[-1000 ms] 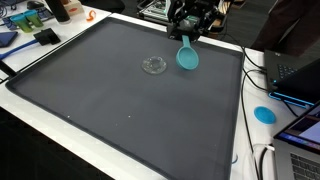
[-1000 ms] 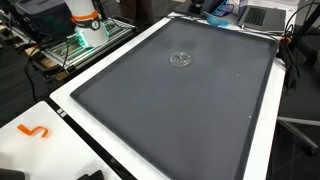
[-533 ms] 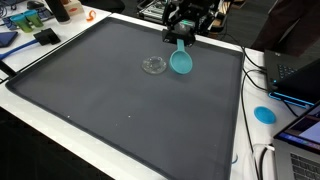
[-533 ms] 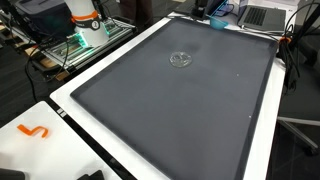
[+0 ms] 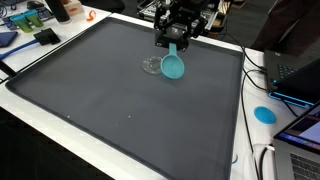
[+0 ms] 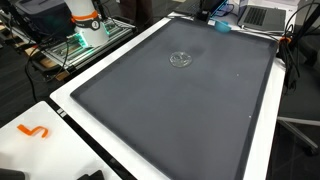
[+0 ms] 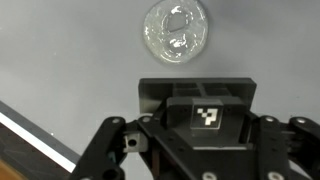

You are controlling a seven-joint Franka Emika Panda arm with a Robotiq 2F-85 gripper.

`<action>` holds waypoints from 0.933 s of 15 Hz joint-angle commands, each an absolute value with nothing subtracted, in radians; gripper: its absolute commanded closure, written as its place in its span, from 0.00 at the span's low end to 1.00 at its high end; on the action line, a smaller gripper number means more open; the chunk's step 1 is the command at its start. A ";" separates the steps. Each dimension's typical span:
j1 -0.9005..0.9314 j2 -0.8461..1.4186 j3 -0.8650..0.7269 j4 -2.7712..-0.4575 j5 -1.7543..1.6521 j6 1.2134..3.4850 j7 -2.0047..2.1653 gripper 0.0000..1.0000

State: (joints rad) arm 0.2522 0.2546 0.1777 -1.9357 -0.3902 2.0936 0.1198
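Observation:
My gripper [image 5: 176,40] is shut on the handle of a teal spoon [image 5: 173,67], which is held well above the dark grey mat [image 5: 120,110]. A small clear glass dish [image 5: 151,66] lies on the mat lower than the spoon's bowl and off to one side. In an exterior view the dish [image 6: 181,59] sits mid-mat, and the spoon shows as a small teal shape [image 6: 219,23] at the far edge. In the wrist view the dish [image 7: 176,30] is at the top, ahead of the gripper [image 7: 198,100]. A block with a black-and-white tag is at the jaws. The spoon is hidden there.
The mat lies on a white table [image 5: 40,115]. A laptop [image 5: 297,75], cables and a blue disc [image 5: 264,113] are at one side. An orange hook [image 6: 35,130] lies on a separate white table. Equipment with a green glow [image 6: 80,35] stands beside the table.
My gripper has carried the teal spoon along the far part of the mat toward the glass dish; the spoon's bowl is still above the mat. The dish has not moved.

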 commanded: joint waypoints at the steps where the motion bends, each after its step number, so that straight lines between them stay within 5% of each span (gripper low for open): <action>1: 0.231 0.263 0.165 -1.932 -0.343 2.145 0.099 0.69; 14: 0.104 0.243 0.119 -1.984 -0.107 2.308 -0.061 0.69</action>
State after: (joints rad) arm 0.1373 0.2597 0.1226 -1.9449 -0.1791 2.2523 0.0057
